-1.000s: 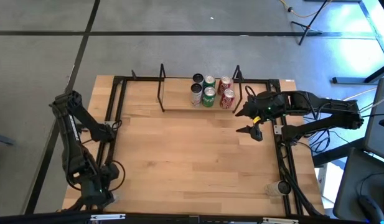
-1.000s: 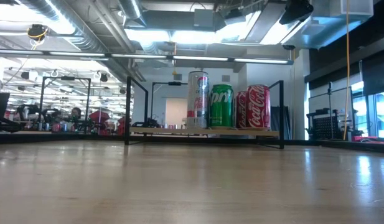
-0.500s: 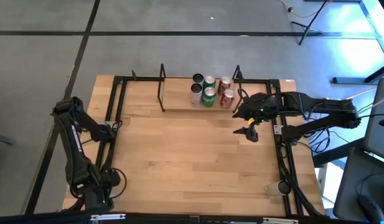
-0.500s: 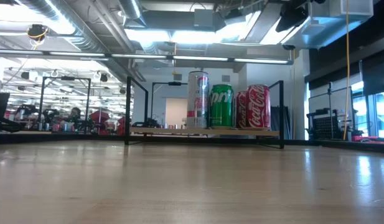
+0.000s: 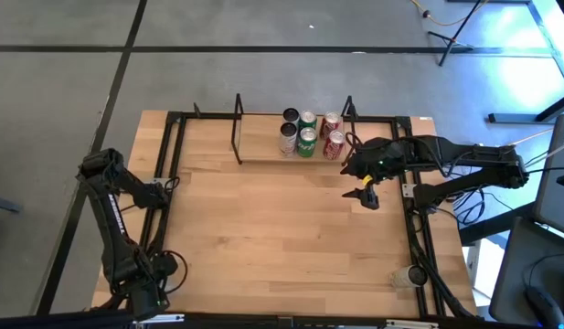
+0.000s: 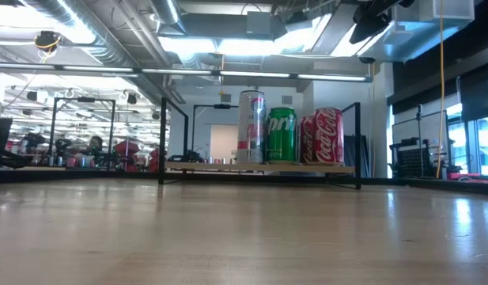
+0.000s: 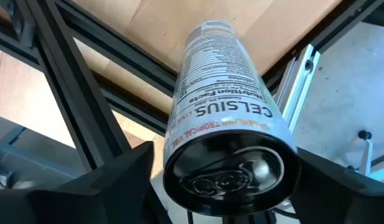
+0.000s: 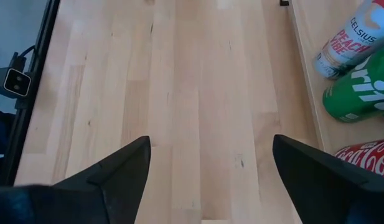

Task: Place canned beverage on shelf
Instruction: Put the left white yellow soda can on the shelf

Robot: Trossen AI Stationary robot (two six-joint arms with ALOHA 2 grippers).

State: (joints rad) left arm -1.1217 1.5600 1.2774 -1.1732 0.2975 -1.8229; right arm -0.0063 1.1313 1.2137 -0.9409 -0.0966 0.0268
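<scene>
**Shelf** (image 5: 291, 157): low board with black end frames, at the table's (image 5: 263, 238) far edge. Landmark for all entries.

**Cans on shelf** (image 5: 309, 134): six, upright, bunched toward the shelf's right end; the low view shows a white one (image 6: 251, 127), a green one (image 6: 281, 134) and red ones (image 6: 326, 136) in a tight row. Packed close, probably to leave the left half free for more.

**Celsius can** (image 7: 223, 130): white, standing at the table's near-left corner, well apart from the shelf. Seen end-on in the left wrist view, lined up along the gripper's axis, lid end toward the camera. Presumably the next item to be shelved.

**Left gripper** (image 7: 220, 186): near-left corner, far from the shelf. Fingers (image 7: 111, 183) flank the Celsius can on both sides, set wide; whether they are clamped on it or only around it I cannot tell.

**Right gripper** (image 5: 364, 187): hovers above the table just in front of the shelf's right end, fingers (image 8: 117, 174) spread apart, nothing between them. Likely clear of a placed can.
</scene>
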